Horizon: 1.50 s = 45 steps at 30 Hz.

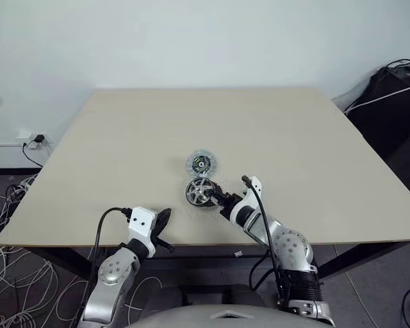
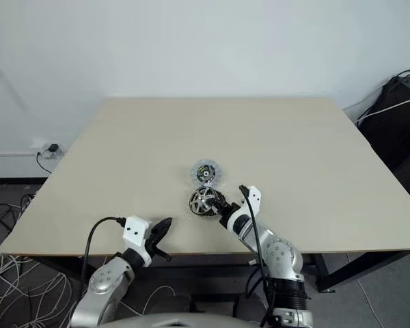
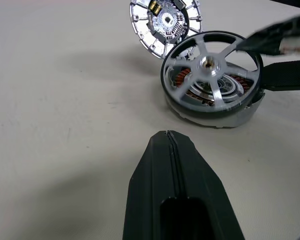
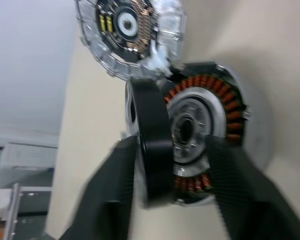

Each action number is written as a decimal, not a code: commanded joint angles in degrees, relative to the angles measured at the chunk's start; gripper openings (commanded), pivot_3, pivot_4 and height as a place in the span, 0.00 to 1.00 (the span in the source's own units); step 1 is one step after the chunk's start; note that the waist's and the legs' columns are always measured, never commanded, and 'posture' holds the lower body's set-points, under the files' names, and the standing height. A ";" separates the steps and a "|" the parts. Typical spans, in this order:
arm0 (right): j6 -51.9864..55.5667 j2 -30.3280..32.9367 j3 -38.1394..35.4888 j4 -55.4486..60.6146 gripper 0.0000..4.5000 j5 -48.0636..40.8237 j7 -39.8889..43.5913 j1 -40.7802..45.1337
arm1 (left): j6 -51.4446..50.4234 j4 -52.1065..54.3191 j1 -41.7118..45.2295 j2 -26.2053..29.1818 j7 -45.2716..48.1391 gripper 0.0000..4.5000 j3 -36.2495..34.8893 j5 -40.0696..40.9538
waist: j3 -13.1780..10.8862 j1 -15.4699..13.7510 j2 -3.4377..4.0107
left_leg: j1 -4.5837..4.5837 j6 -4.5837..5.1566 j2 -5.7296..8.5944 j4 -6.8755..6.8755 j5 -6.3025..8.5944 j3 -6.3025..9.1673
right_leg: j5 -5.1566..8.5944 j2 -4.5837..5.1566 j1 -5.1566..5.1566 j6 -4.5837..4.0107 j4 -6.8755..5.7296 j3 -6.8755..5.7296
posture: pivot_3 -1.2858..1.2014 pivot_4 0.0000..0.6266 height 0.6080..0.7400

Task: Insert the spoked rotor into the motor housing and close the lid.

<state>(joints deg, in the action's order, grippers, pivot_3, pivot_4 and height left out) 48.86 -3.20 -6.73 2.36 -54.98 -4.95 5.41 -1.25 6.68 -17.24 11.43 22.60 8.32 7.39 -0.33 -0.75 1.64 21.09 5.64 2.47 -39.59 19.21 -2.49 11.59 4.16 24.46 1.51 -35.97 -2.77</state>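
The spoked rotor (image 3: 210,75), a thin dark-rimmed ring with slim silver spokes meeting a small hub, sits tilted on the copper-wound disc in its pale silvery base (image 3: 217,114), one edge raised, not yet seated flat. Touching it on the far side lies the round, shallow, silvery motor housing (image 3: 165,22) with its dark centre, flat on the pale wooden tabletop (image 1: 123,150) near the middle. Your right pincer (image 4: 177,165) straddles the assembly, its black fingers spread either side; the rotor's dark rim stands on edge between them, just beside one finger, and you cannot tell whether anything is truly gripped. Your left pincer (image 3: 172,150) is closed with nothing in it, resting near the tabletop's front edge, apart from the parts. You look to be mid-insertion: the next move likely calls for levelling the rotor so its hub meets the centre, then pressing it down evenly before the silvery disc goes on top
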 commanded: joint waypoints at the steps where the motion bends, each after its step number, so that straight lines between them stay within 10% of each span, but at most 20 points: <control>1: -0.82 -2.62 -1.44 1.51 0.81 -0.91 -0.40 1.90 | 0.26 1.90 0.64 0.14 0.11 0.00 -0.39 0.23 | 0.06 -0.04 -0.05 | -0.02 0.00 0.00 0.00 0.00 0.00 | 0.00 0.00 -0.02 0.00 0.00 0.00 | 0.52 0.00 1.00; 3: -0.84 -2.55 -1.54 2.25 0.95 -1.54 -0.62 1.69 | 0.18 1.98 0.54 0.16 0.09 0.00 -0.40 0.25 | 0.10 -0.09 -0.10 | -0.06 0.01 0.00 0.00 0.01 0.00 | 0.00 0.01 -0.06 0.00 0.00 0.00 | 0.52 0.00 1.00; 14: -9.86 -0.50 2.54 11.60 0.95 3.26 6.95 0.47 | 0.32 2.17 0.35 0.21 0.11 0.00 -0.51 0.35 | 0.10 0.02 -0.07 | 0.01 0.00 0.00 0.00 0.00 -0.02 | -0.01 -0.01 0.02 0.02 0.01 0.02 | 0.52 0.00 1.00; 28: -12.47 11.21 19.93 15.93 0.01 19.14 23.17 -0.38 | 0.24 1.88 0.28 0.06 0.03 0.00 -0.50 0.40 | 0.14 -0.09 -0.21 | -0.06 -0.14 0.01 -0.02 -0.10 -0.04 | -0.01 -0.01 -0.03 0.01 0.00 0.02 | 0.52 0.00 1.00; 45: -15.84 9.01 25.99 7.75 0.01 37.46 20.36 2.49 | 0.20 2.05 -0.13 -0.13 -0.24 0.00 -0.49 0.38 | 0.21 -0.15 -0.35 | -0.06 -0.23 0.03 -0.03 -0.12 -0.04 | -0.01 0.01 -0.03 0.01 0.00 0.02 | 0.52 0.00 1.00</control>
<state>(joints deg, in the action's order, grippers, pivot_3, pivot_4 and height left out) 34.67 6.60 19.78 9.48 -18.23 15.71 6.55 -1.27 6.68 -17.77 11.38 22.53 8.30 7.42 -0.12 -0.90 1.29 21.03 5.41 2.50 -39.62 19.08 -2.54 11.58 4.17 24.43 1.53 -35.97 -2.75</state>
